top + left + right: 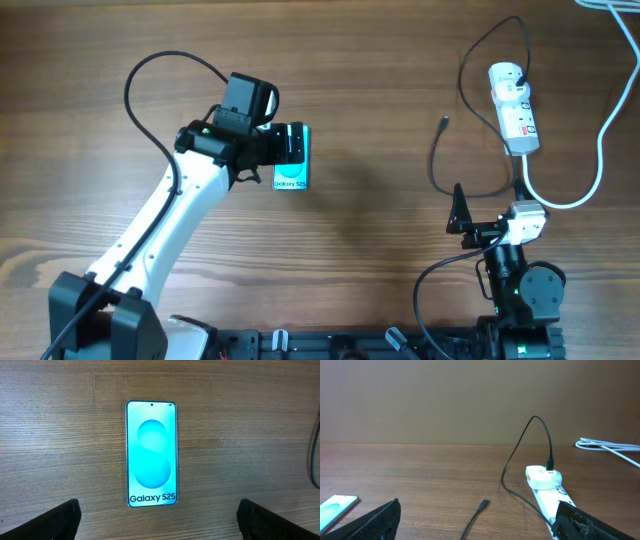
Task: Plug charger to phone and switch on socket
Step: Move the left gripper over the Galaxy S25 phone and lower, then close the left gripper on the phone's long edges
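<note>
The phone [151, 454] lies flat on the wooden table, cyan-green screen up, with the "Galaxy S25" end toward my left gripper [160, 522]. That gripper hovers above it, open, one dark finger on each side and nothing between them. From overhead the phone [291, 165] is partly covered by the left gripper [292, 146]. The charger's black cable runs from a white adapter [543, 476] in the socket [550, 502], and its plug tip [482, 504] lies loose on the table. My right gripper [480, 527] is open and empty, well above the table, nearer me than the tip. The socket [515, 108] sits at the far right.
A thick white lead [600, 150] curves from the socket's near end out to the right table edge. The black cable loops [470, 60] left of the socket. Bare wood lies between the phone and the plug tip [444, 123].
</note>
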Controlling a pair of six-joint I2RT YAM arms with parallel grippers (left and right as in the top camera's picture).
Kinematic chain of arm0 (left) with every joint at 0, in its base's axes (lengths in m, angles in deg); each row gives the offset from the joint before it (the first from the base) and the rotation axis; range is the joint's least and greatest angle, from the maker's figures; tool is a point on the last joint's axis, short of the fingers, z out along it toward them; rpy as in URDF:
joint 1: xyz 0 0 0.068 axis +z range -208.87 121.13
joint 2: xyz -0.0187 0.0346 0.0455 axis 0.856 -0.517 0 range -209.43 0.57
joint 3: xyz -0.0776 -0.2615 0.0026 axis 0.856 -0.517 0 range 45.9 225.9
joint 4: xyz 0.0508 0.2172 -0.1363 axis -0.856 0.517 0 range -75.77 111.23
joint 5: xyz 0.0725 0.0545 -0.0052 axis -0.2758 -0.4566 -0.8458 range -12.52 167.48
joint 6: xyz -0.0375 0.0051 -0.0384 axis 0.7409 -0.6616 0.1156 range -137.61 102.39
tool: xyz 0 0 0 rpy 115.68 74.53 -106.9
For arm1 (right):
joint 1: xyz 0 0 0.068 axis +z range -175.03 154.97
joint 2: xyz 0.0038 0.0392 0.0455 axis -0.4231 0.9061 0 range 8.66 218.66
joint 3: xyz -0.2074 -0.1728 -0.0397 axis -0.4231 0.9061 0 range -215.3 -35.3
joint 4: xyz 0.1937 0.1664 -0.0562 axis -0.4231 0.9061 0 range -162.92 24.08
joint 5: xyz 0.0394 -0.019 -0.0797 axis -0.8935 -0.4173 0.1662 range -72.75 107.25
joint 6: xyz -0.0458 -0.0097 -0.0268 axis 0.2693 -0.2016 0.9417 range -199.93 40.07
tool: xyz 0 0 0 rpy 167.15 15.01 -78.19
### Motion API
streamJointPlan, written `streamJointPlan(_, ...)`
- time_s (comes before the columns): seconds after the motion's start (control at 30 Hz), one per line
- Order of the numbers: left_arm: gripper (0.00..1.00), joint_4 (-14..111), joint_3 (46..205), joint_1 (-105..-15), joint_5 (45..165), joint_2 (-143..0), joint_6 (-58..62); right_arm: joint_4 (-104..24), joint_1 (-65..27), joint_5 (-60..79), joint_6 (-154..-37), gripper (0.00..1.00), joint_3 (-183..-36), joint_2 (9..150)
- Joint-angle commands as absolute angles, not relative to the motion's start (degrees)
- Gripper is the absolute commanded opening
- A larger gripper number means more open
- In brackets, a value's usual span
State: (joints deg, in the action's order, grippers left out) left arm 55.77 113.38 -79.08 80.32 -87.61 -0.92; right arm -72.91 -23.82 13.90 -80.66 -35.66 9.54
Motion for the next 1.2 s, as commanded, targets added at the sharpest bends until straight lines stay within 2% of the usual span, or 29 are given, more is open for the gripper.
streamJointPlan(0.0,1.00,54.92,114.58,-79.34,79.53,-89.25,-0.40,-73.04,-23.75,14.69,-79.98,1.00,-35.60,8.87)
streamJointPlan(0.4,1.00,51.22,114.58,-79.41,79.53,-97.45,-0.77,-73.04,-23.75,14.69,-79.98,1.00,-35.60,8.87)
streamJointPlan(0.57,1.00,48.60,114.58,-80.98,78.41,-102.30,-8.38,-73.04,-23.75,14.69,-79.98,1.00,-35.60,8.87)
streamJointPlan(0.7,1.00,47.36,114.58,-81.85,73.95,-105.69,-8.66,-73.04,-23.75,14.69,-79.98,1.00,-35.60,8.87)
streamJointPlan(1.17,1.00,45.35,114.47,-81.92,79.22,-113.23,-8.59,-73.04,-23.75,14.69,-79.98,1.00,-35.60,8.87)
